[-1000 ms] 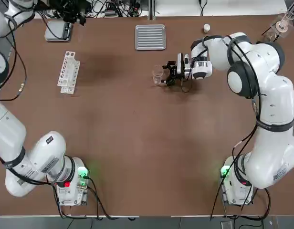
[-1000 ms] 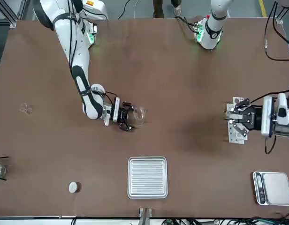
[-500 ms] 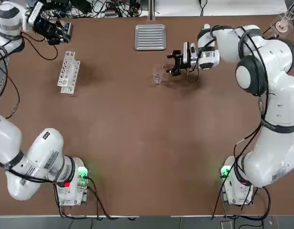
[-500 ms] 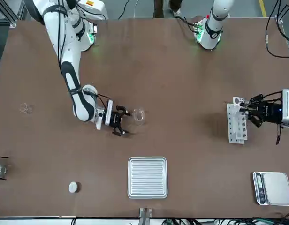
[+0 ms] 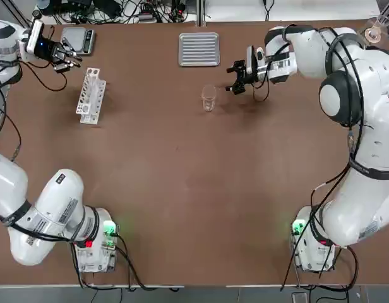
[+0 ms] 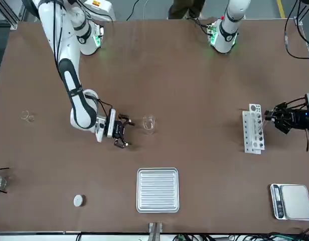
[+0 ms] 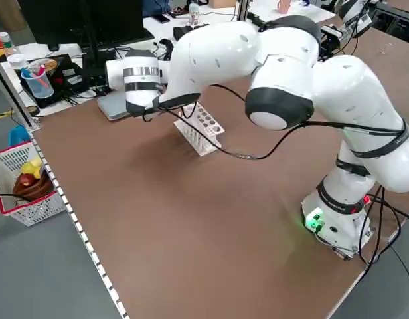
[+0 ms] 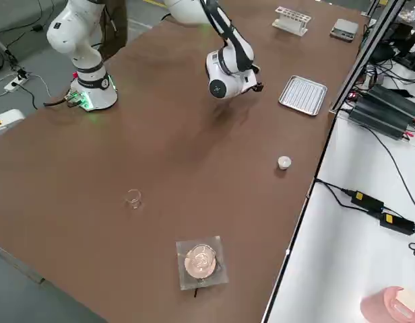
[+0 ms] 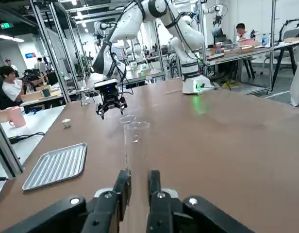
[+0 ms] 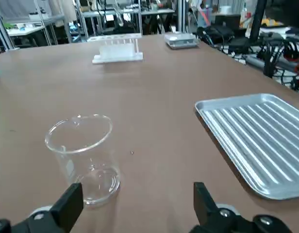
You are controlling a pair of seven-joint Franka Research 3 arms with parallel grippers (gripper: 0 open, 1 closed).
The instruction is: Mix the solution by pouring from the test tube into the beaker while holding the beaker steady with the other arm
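Left wrist view: left fingers (image 9: 124,187) clenched on test tube (image 9: 137,155), right fingers (image 10: 69,204) released, both above brown tabletop (image 9: 212,145), people (image 9: 12,87) beyond.

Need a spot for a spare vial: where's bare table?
Widest: centre, between the beaker and the arm bases. Smaller: between the perforated rack and beaker, below the ribbed tray. Crowded: the rack's far-left corner, with scale and left fingers.

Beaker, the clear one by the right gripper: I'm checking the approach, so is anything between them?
Nothing visible: only bare tabletop separates the open right gripper from the beaker.
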